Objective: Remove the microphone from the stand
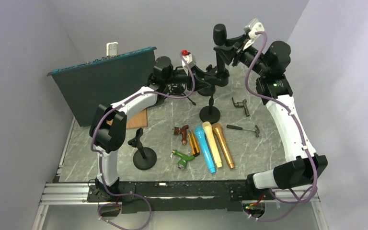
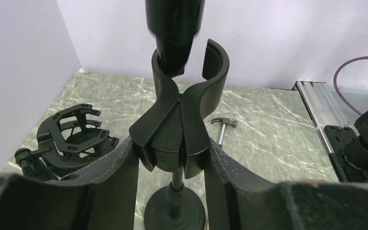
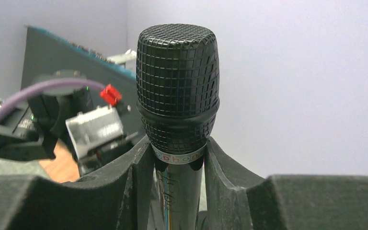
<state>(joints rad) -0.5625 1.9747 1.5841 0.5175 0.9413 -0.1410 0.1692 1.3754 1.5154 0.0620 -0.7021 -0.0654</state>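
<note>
Black microphone [image 3: 177, 86] stands upright, clenched below its head in my right pincer [image 3: 177, 155], tail barely inside the clip [image 2: 179, 120] my left pincer [image 2: 171, 147] clamps, so out is straight up.

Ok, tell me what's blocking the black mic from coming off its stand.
Only the clip: its curved arms cup the microphone's lower end. The right gripper is shut on the microphone below its head, the left gripper clamps the clip, and nothing visible hangs above the microphone.
</note>
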